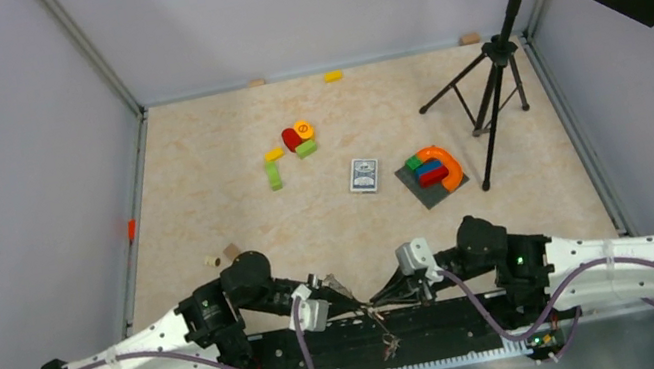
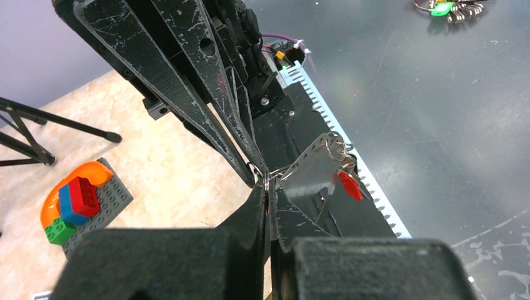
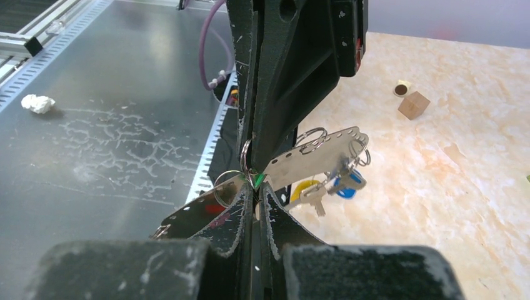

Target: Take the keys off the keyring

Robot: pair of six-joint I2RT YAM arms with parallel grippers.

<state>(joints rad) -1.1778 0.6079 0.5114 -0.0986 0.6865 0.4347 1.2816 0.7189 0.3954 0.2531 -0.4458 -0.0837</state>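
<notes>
Keys (image 2: 345, 164) hanging near perforated strip (image 2: 309, 172) (clearly visible)

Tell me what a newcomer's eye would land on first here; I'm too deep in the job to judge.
The left gripper and right gripper meet tip to tip at the near edge of the table, both shut on the keyring. Keys dangle from it, one with a red tag. Further back, bright toy blocks sit near a black tripod.

High overhead view, two close opposing wrist views, sharing keys (image 2: 349, 185)
</notes>
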